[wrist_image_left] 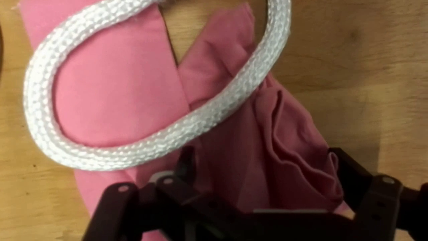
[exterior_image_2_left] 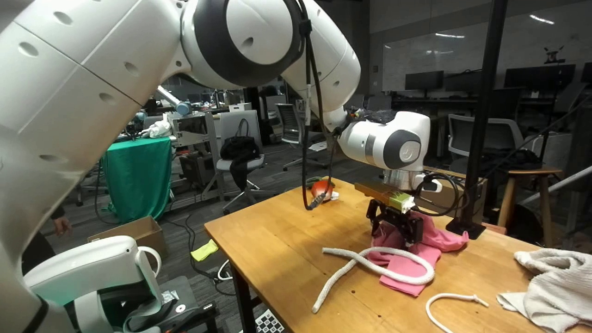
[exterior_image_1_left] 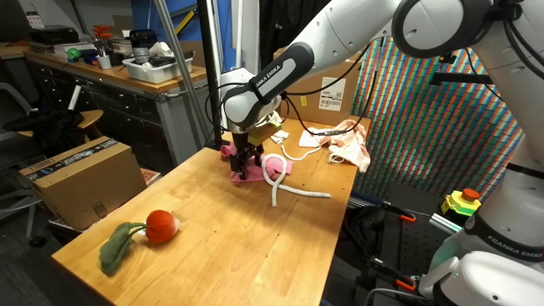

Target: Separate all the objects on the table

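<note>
Ok, gripper (wrist_image_left: 262,160) stands spread wide, straddling a bunched fold of pink cloth (wrist_image_left: 230,144) on the far half of the table (exterior_image_1_left: 238,238) in an exterior view; nothing clamped as far as I see. White rope (wrist_image_left: 147,149) loops over the cloth, just beside one fingertip (wrist_image_left: 186,162), can't tell if touching. I'd close low on the fold, rope outside the grip, lift slowly, draw it left and near, stopping short of the red toy radish (exterior_image_1_left: 161,226), so the rope should slide off
</note>
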`<state>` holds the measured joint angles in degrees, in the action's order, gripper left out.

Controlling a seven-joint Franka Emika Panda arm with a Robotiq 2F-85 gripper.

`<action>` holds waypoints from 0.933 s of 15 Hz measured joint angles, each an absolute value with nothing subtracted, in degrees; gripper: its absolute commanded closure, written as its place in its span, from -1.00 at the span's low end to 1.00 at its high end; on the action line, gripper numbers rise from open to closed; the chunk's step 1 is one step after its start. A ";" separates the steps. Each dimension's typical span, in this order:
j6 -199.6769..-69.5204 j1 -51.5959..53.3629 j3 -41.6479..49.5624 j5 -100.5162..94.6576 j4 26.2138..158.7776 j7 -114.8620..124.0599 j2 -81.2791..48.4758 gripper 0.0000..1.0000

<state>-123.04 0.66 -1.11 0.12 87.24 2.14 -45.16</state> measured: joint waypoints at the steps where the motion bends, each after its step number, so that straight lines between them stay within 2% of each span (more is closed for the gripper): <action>1: -123.07 0.00 -1.56 1.14 87.03 0.85 -45.19 -1.00; 7: -123.13 -1.62 -4.48 4.09 84.88 -4.97 -45.78 -1.00; 14: -122.33 1.98 -8.38 4.04 78.93 -8.03 -49.66 -1.00</action>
<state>-122.33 1.98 -8.38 4.04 78.93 -8.03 -49.66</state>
